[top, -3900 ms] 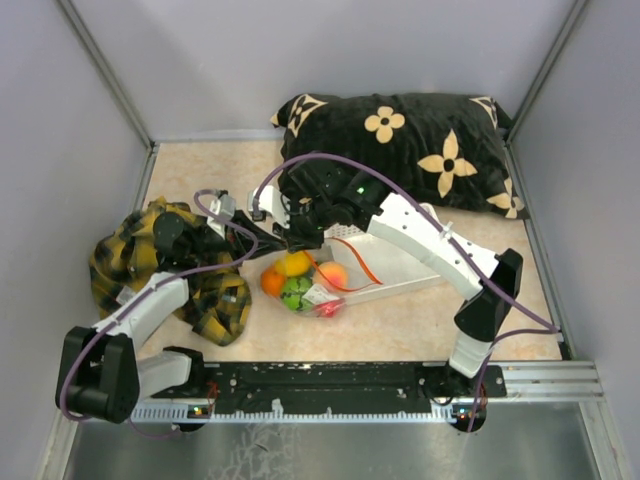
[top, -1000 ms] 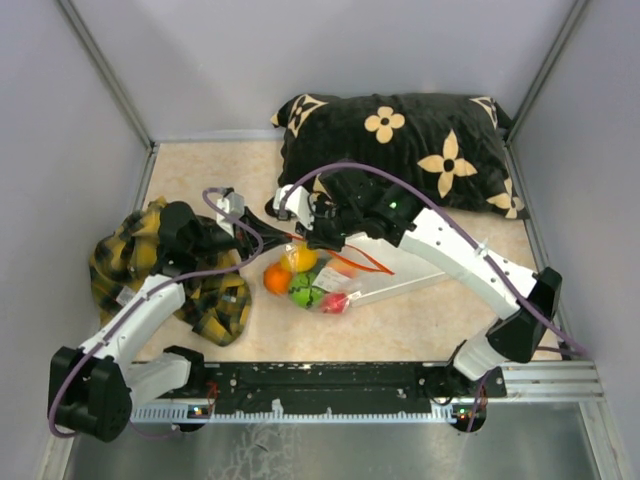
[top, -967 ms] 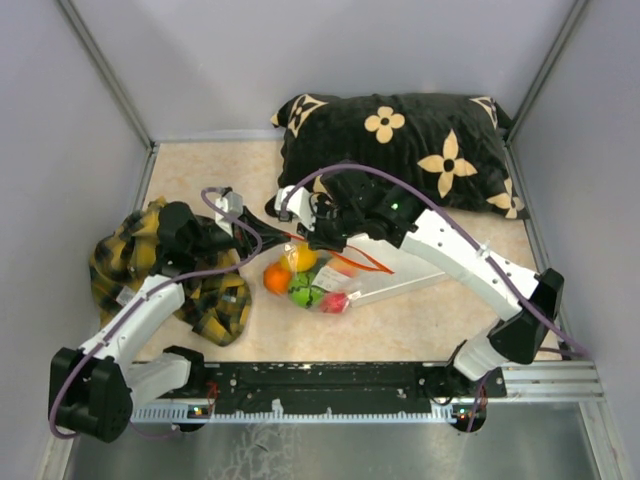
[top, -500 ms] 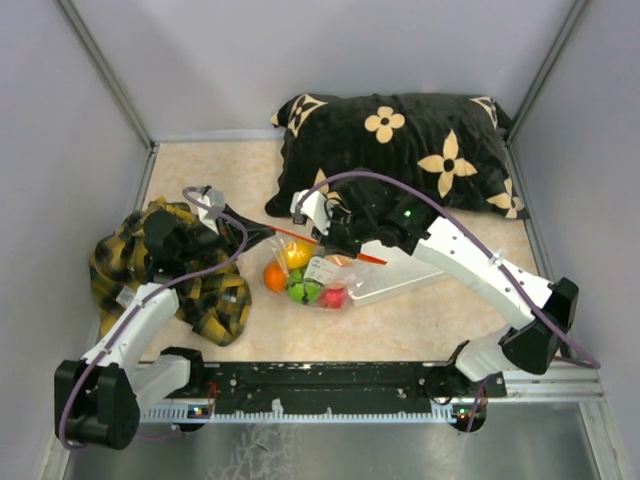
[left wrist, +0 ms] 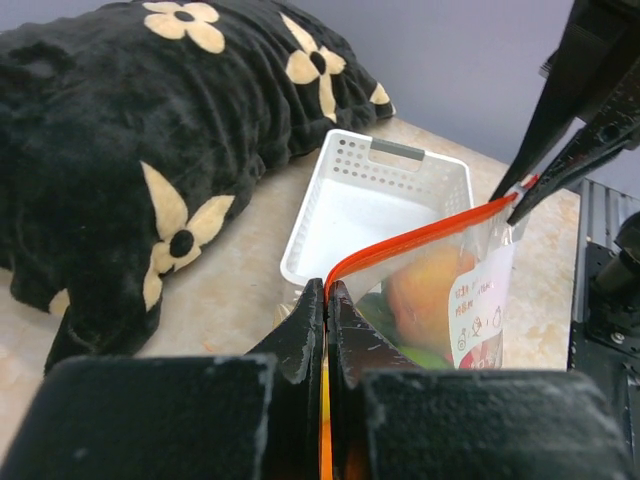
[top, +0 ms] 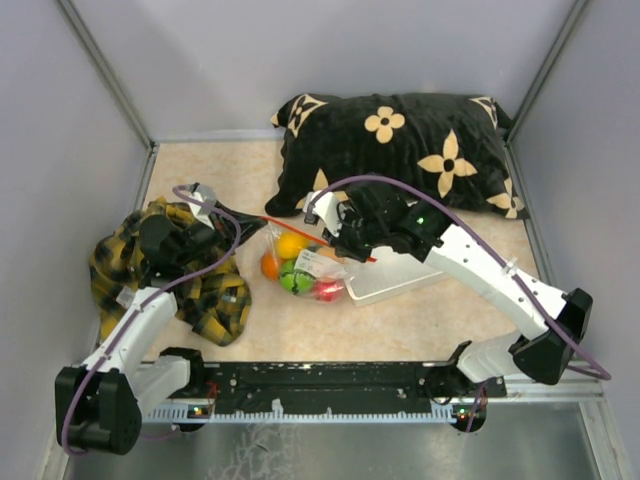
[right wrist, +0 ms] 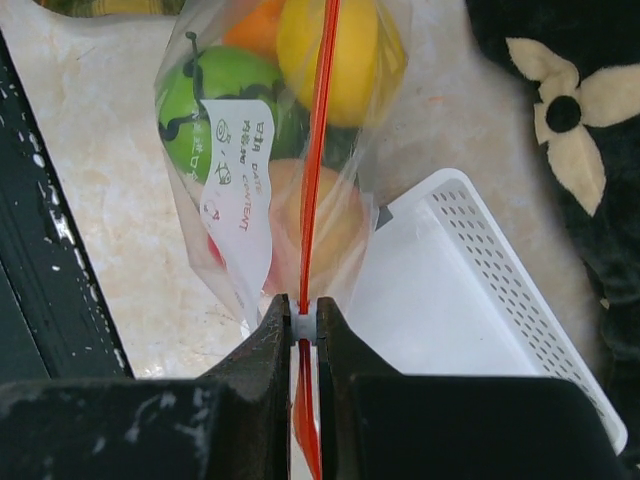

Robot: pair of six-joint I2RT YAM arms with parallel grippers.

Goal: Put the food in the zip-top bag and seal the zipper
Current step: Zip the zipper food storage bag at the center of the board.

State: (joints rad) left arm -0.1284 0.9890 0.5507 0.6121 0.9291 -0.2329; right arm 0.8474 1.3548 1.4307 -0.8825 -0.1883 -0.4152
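The clear zip-top bag (top: pixel 300 268) hangs between my two grippers, in front of the pillow. It holds the food: a yellow fruit (top: pixel 292 245), an orange one (top: pixel 270 265), a green striped one (top: pixel 295 279) and a red one (top: pixel 327 290). A peach one (right wrist: pixel 300 220) shows in the right wrist view. The red-orange zipper (top: pixel 300 232) is stretched straight. My left gripper (top: pixel 252 222) is shut on its left end (left wrist: pixel 420 235). My right gripper (top: pixel 342 246) is shut on the zipper's white slider (right wrist: pixel 304 327) at the right end. The brown and dark green fruits are hidden.
A white lattice basket (top: pixel 405 275) lies just right of the bag, under my right arm. A black pillow with cream flowers (top: pixel 400 140) fills the back. A yellow plaid cloth (top: pixel 125 265) lies at the left under my left arm.
My left gripper has pulled the zipper's end leftwards and my right gripper has slid rightwards along the strip. The zipper has gone from slack and curved to a straight line.
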